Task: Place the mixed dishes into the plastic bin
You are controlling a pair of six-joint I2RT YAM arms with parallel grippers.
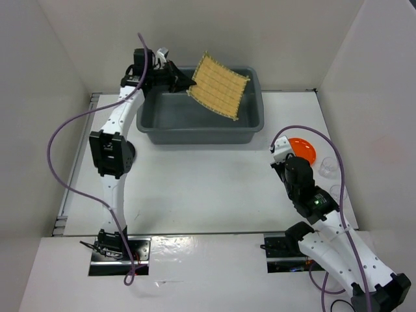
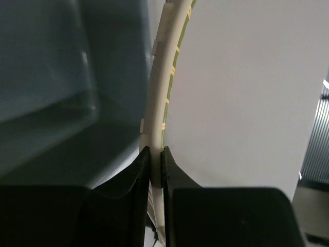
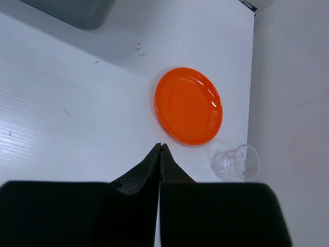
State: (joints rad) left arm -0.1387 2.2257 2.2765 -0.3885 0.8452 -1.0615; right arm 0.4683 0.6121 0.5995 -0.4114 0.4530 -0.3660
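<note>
While my left gripper (image 2: 156, 150) pinches the bamboo mat (image 1: 218, 84) by its edge, tilted over the grey plastic bin (image 1: 195, 134) at the far edge of the table (image 1: 195, 188), a release could snag it on the rim; my right gripper (image 3: 160, 146) is closed, empty.

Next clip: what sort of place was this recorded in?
Probably a lab test cell, not a real kitchen: a white table boxed in by plain white panels, with a grey bin and an orange plate staged on it.
</note>
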